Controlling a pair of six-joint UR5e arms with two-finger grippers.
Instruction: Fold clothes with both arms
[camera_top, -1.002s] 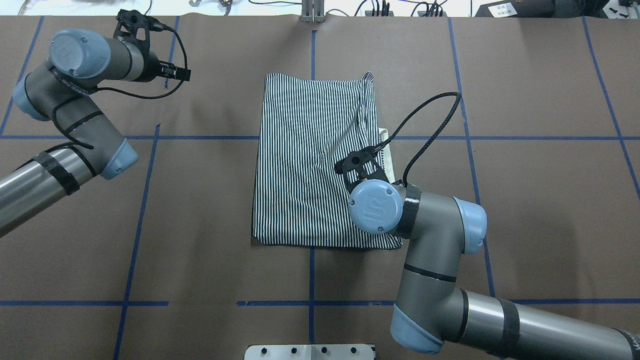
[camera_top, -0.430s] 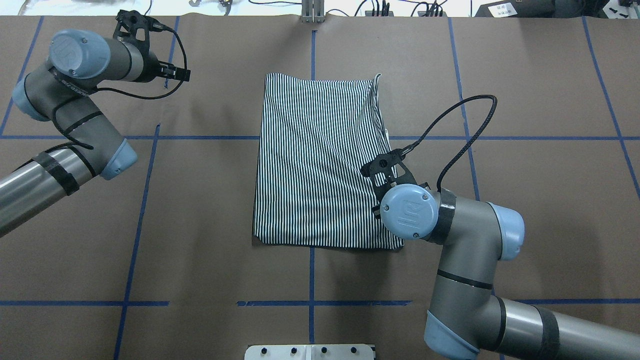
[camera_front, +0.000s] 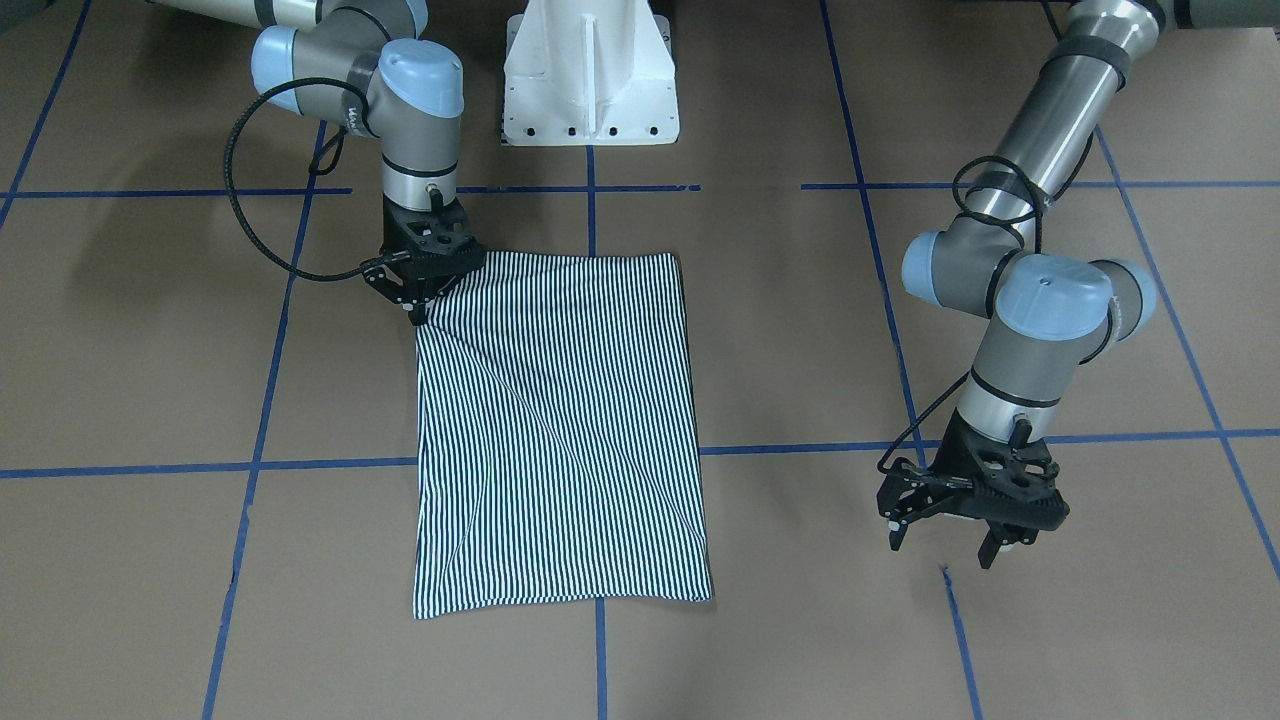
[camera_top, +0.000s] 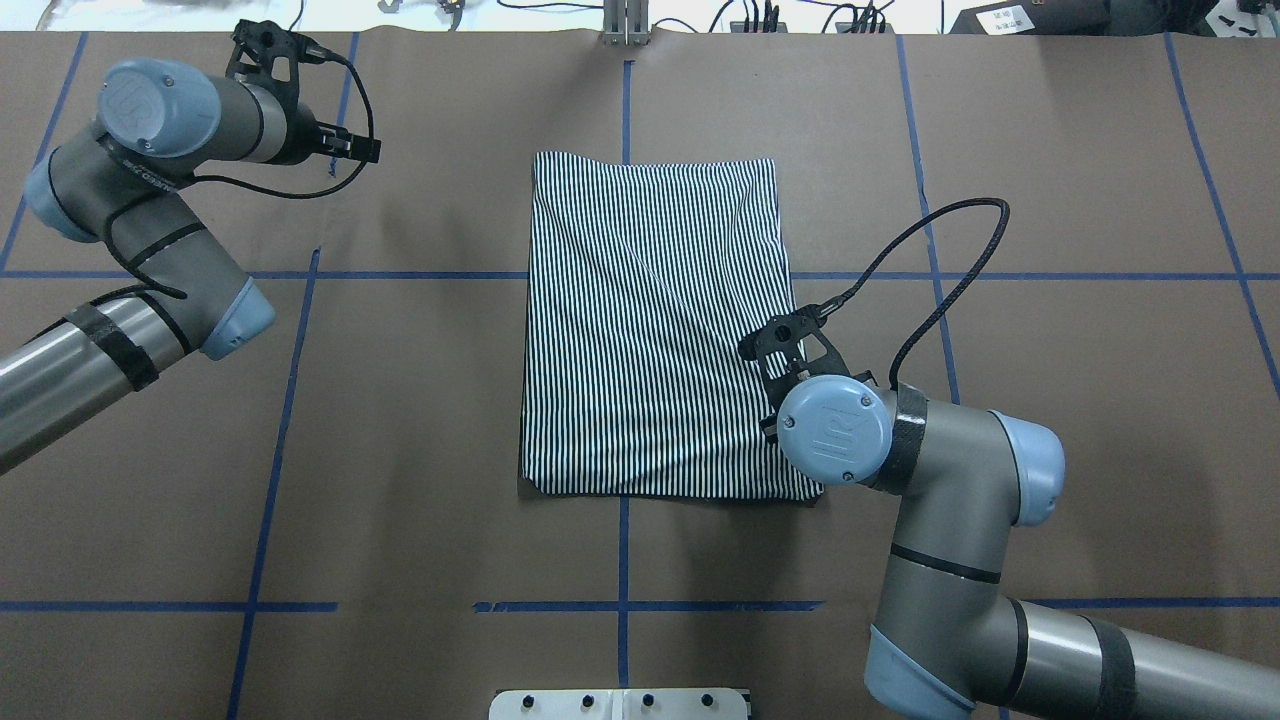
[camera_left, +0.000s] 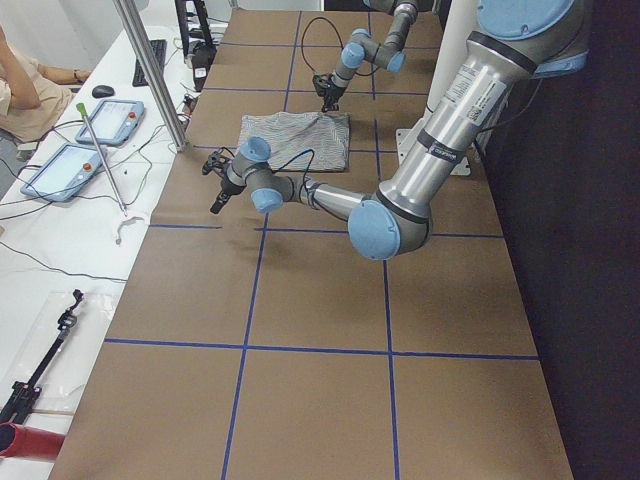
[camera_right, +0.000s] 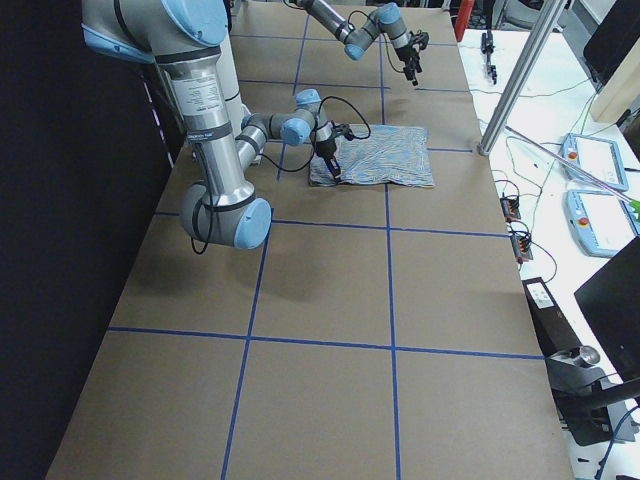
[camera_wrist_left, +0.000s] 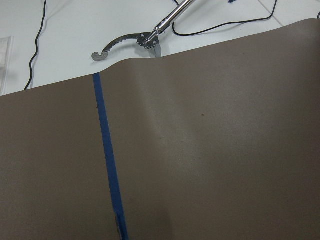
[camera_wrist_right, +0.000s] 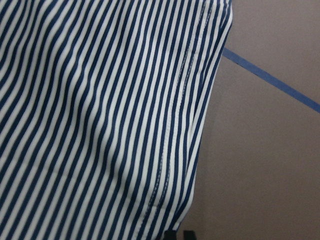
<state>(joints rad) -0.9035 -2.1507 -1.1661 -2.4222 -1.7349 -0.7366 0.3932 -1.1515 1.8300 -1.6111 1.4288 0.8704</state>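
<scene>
My right gripper (camera_front: 417, 316) slants down at the corner of the polo shirt (camera_top: 650, 320) nearest my base, on my right side. Its two black fingers come together to a narrow tip right at the cloth's edge. From the front they look pinched on that edge, though the contact itself is too small to see clearly. In my right wrist view the striped cloth fills most of the picture, with a stitched hem (camera_wrist_right: 180, 125) running along its edge and bare brown table beside it.

My left gripper (camera_front: 940, 552) hangs over the brown table (camera_top: 400, 400) far out on my left, well apart from the shirt. Its fingers are spread wide and hold nothing. My left wrist view shows only brown paper, a blue tape line (camera_wrist_left: 107, 160) and a white bench with a metal grabber tool and black cables beyond the table's far edge.

The shirt lies flat in the middle of the table, folded into a plain rectangle. Its long axis runs straight away from my base towards the far side, and the thin navy-and-white stripes run the same way. The short near edge faces me and the short far edge faces the far side of the table. A shallow diagonal crease crosses the top layer from the held corner towards the middle. The shirt lies across the central blue tape line.
</scene>
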